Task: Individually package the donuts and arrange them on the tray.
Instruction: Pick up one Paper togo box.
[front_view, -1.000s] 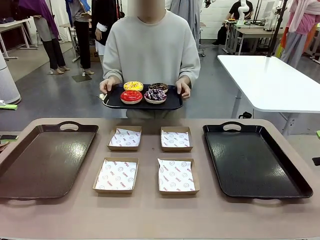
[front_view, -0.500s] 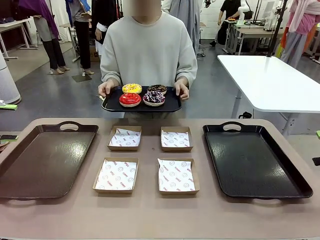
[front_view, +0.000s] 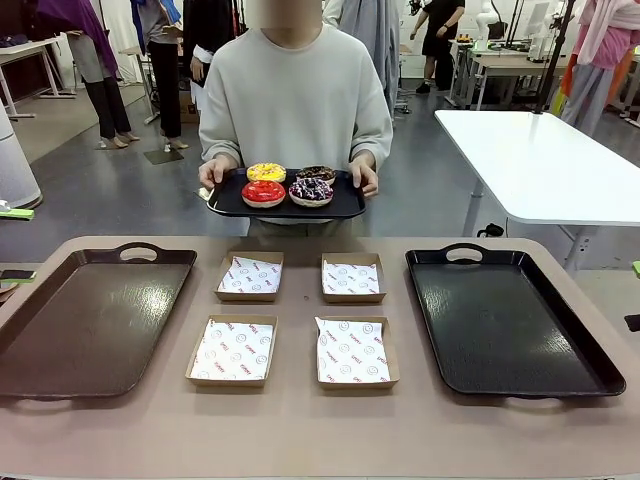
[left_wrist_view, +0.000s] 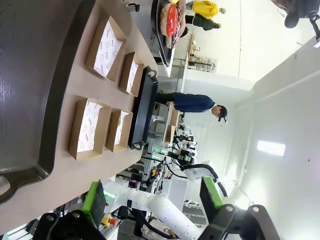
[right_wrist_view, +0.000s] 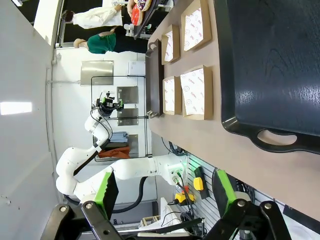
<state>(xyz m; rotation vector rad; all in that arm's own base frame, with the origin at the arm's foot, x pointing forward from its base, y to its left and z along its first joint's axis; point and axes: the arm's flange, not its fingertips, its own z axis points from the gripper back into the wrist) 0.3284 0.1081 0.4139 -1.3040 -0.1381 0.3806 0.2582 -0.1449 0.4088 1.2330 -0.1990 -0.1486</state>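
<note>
Donuts (front_view: 288, 185) sit on a small tray (front_view: 340, 207) held by the person (front_view: 300, 90) beyond the far edge of the tabletop (front_view: 300, 430), none packaged; four central boxes (front_view: 233, 351) wait empty. Left gripper (left_wrist_view: 153, 195) and right gripper (right_wrist_view: 165, 192) gape wide, holding nothing.

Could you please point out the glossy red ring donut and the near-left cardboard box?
Glossy red ring donut (front_view: 263, 191): front view, top icing.
Near-left paper-lined cardboard box (front_view: 232, 381): front view, near wall.
</note>
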